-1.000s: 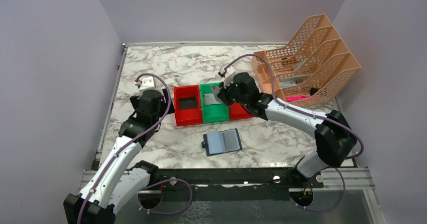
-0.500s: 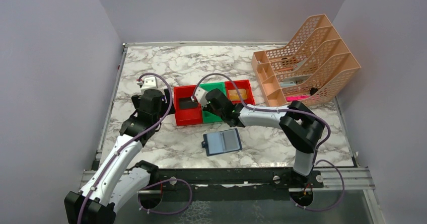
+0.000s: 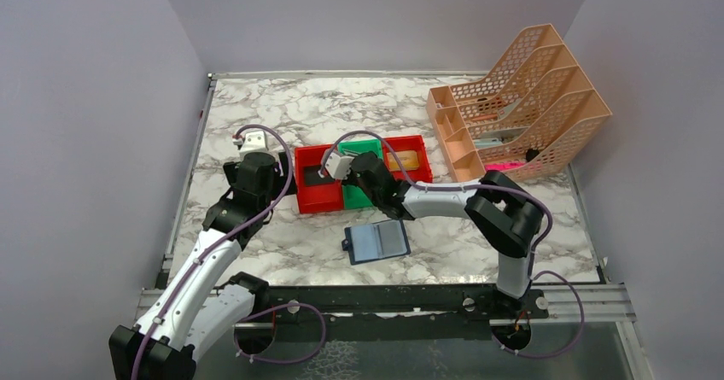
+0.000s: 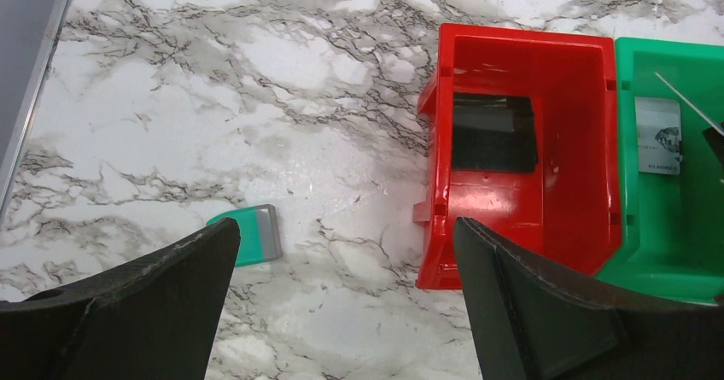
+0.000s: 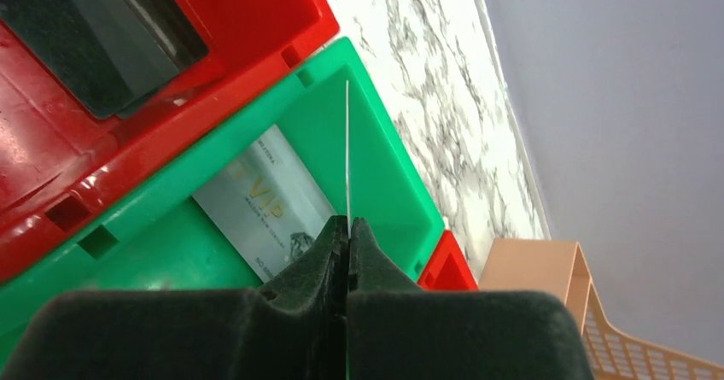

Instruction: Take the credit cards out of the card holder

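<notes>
Card point(image 5: 347, 145) clamped edge-on in our right pincer point(image 5: 347, 225) points out over the green bin point(image 5: 384, 175), centre frame; left pincer point(image 4: 346, 226) gapes.

Marble table point(image 3: 256, 115) bears three bins point(image 3: 318, 202), card holder point(image 3: 377, 242), teal block point(image 4: 248, 235), rack point(image 3: 521, 98).

Card holder point(image 3: 376, 242) before the bins point(image 3: 318, 201)
</notes>
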Action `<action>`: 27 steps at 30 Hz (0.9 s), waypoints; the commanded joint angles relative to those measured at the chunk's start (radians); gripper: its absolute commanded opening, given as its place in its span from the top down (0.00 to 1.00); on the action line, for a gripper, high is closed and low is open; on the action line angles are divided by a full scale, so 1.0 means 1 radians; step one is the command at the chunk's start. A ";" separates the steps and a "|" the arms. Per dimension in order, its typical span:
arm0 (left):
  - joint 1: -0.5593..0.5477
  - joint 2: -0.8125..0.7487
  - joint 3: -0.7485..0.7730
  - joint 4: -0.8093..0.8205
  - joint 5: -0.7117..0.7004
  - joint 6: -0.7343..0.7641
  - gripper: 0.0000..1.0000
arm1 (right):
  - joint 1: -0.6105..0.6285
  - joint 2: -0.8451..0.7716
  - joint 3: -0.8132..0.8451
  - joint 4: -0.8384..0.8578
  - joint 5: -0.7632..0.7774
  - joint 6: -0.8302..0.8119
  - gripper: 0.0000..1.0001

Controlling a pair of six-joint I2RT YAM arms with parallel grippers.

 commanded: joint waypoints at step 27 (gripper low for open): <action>0.004 0.054 -0.004 0.028 0.072 0.029 0.01 | -0.058 0.132 0.082 -0.169 -0.207 -0.029 0.82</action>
